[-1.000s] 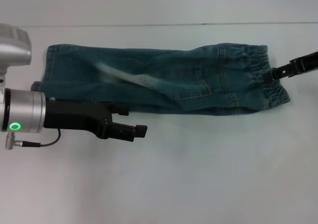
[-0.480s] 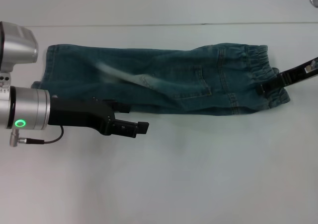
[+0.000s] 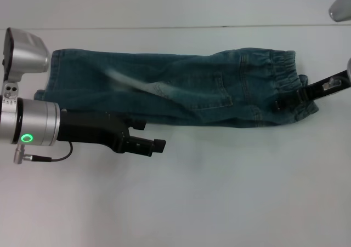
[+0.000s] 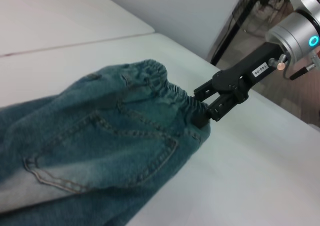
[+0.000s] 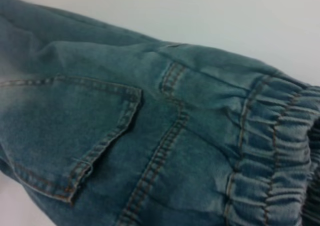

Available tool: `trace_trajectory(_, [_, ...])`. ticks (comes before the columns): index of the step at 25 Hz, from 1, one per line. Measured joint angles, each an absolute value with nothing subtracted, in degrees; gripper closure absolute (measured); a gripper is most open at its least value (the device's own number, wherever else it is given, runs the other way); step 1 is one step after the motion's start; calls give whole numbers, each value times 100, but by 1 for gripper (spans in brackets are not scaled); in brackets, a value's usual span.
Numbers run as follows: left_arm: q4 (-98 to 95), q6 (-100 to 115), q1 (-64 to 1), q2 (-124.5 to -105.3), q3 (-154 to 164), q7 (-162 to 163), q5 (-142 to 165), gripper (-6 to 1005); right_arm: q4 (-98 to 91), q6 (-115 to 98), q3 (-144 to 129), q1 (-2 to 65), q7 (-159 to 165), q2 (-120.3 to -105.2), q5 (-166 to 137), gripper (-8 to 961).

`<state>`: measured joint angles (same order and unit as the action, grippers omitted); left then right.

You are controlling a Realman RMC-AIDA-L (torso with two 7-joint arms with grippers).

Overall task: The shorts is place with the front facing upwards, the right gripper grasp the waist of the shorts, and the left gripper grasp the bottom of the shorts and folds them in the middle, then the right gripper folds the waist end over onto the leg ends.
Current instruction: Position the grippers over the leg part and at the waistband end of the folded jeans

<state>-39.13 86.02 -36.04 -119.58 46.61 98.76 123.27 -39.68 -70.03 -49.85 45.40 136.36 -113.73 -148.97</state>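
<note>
The shorts (image 3: pixel 181 88) lie folded lengthwise on the white table, pocket side up. Their leg ends (image 3: pixel 52 74) point left and the ruffled waist (image 3: pixel 279 74) points right. My right gripper (image 3: pixel 282 102) is at the waist's near corner. In the left wrist view the right gripper (image 4: pixel 202 108) stands open, with the elastic waist (image 4: pixel 165 80) running in between its fingers. The left gripper (image 3: pixel 148 136) hovers open and holds nothing, just in front of the shorts' near edge. The right wrist view shows denim (image 5: pixel 125 126), the gathered waist (image 5: pixel 270 151) and some white table.
The white table (image 3: pixel 219 192) stretches in front of the shorts, and its back edge (image 3: pixel 164 27) runs just behind them. In the left wrist view the table's edge (image 4: pixel 280 110) lies past the right arm, with dark stand legs (image 4: pixel 240 15) beyond.
The right gripper came down toward the waist's near corner. The left arm drifted slightly nearer and to the right. The shorts barely shifted.
</note>
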Motion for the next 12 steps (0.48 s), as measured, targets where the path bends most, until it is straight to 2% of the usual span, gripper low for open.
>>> trace_trajectory(4, [-3933, 8611, -3602, -11939, 4666, 9949, 12450, 50, -3951, -6846, -5005, 4523, 13548, -11490, -14889, 53])
trace_trajectory(12, [-3907, 8531, -3599, -11936, 4668, 9925, 12462, 51, -4040, -7077, -4987, 4517, 13416, -11504, -14704, 59])
